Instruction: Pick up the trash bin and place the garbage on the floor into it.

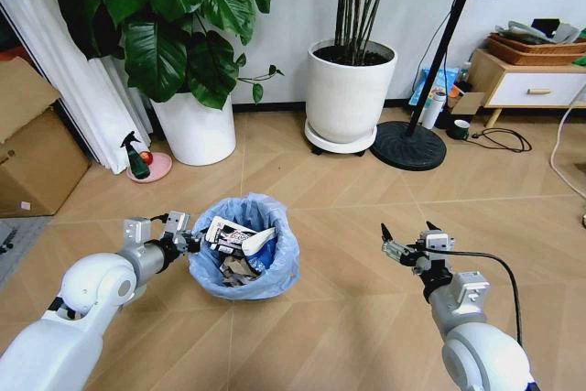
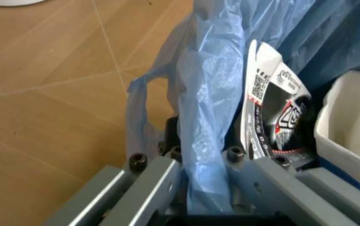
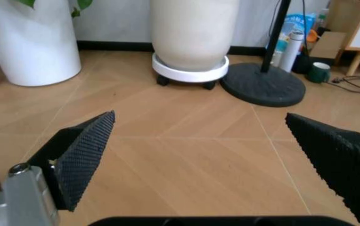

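Surroundings, taken from the trash bin [image 1: 245, 249] as landmark: beyond it and to my left, a white pot [image 1: 195, 128] with a broad-leaved plant [image 1: 169, 16]; just left of that pot, a green spray bottle [image 1: 135, 157] on a pink dish [image 1: 151, 168]; further left, a cardboard box [image 1: 32, 148] against the wall. Beyond the bin and to my right, a second white pot [image 1: 348, 93] on a wheeled base, then the black round foot of a standing fan [image 1: 408, 145], then a low wooden cabinet [image 1: 531, 84] with a basket on top. Wood-pattern floor [image 1: 348, 217] between the bin and these items lies open; nothing stands between the bin and my right claw [image 1: 405, 237]. Bin: small, round, lined with a crinkled light-blue bag [image 2: 208, 94] folded over the rim, held up off the floor in front of me, slightly left of centre. Contents: garbage [image 1: 240, 243], including a black, white and red printed packet [image 2: 274, 113] standing against the inner wall, a white container [image 2: 349, 127] beside it, and darker scraps underneath. My left claw [image 1: 189, 243]: at the bin's left edge, fingers [image 2: 148, 181] closed over the rim, one outside and one inside, bag pinched between them. My right claw: well to the right of the bin, above bare floor, spread wide, gripping nothing.
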